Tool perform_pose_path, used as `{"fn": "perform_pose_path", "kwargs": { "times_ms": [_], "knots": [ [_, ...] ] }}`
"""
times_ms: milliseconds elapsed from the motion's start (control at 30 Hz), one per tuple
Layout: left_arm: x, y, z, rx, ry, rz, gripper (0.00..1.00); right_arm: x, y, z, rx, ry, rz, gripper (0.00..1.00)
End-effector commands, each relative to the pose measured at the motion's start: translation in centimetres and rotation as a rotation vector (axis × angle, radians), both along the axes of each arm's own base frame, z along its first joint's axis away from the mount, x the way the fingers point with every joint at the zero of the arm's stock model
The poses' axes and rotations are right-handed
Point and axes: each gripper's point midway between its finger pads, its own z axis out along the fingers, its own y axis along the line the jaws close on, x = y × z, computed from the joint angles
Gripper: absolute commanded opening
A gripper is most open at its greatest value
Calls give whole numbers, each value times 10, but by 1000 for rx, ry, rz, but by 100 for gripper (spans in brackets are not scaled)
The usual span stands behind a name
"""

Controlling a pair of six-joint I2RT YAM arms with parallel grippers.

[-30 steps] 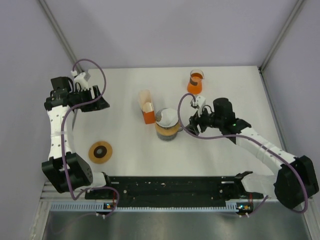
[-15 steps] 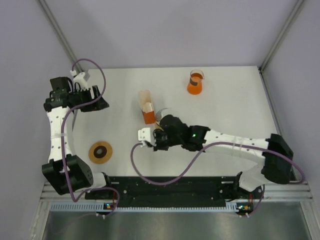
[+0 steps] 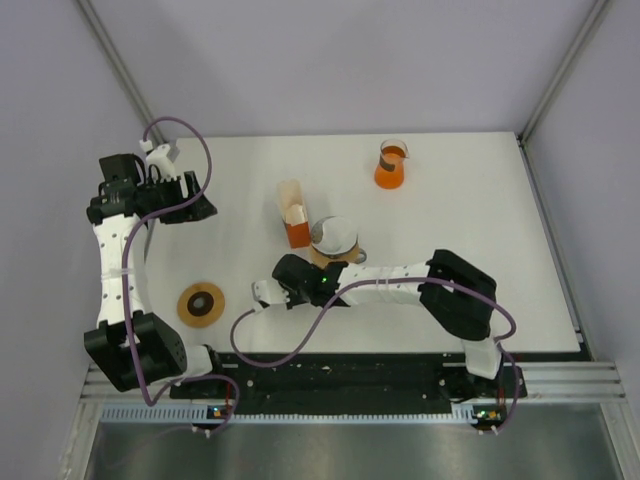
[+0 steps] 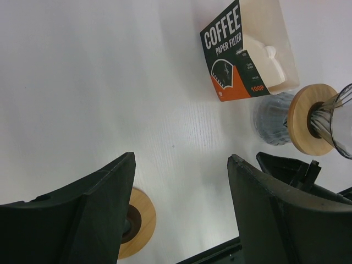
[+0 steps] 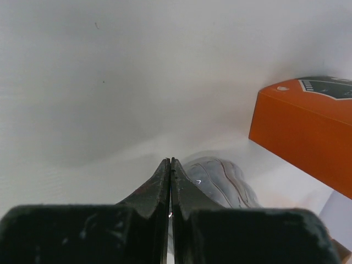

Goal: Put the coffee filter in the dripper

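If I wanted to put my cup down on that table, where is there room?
The widest bare patch lies right of the beaker, beyond the right arm. Another lies between the left gripper and the filter carton. The centre is crowded: carton, glass carafe, arm.

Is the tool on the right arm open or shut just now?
Shut. In the right wrist view the right tool has its two black fingers pressed together tip to tip, with no visible gap between them.
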Motion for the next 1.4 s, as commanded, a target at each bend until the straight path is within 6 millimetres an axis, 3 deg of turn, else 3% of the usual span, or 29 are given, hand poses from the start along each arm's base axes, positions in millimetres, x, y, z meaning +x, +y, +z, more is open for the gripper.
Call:
{"fn": "perform_pose_path", "kwargs": {
  "times_ms": [0,267,500,767,900,1200,1367],
  "knots": [
    [3,4,13,36,-70,-4,74,19,2,2,-36,-104,-40,0],
    [4,2,13,20,-66,-8,74,41,-6,-16,-101,-179,-133,0],
    [3,2,13,25,-72,-7,74,72,-37,-13,-87,-184,-291,0],
    [3,3,15,31,-77,-4,74,109,-100,-20,-110,-162,-473,0],
    [2,3,16,34,-81,-4,74,129,-145,-24,-121,-145,-586,0],
    [1,4,15,45,-78,-2,74,153,-236,-26,-121,-139,-783,0],
    [1,5,15,47,-80,-1,74,156,-259,-23,-113,-147,-824,0]
  ]
}}
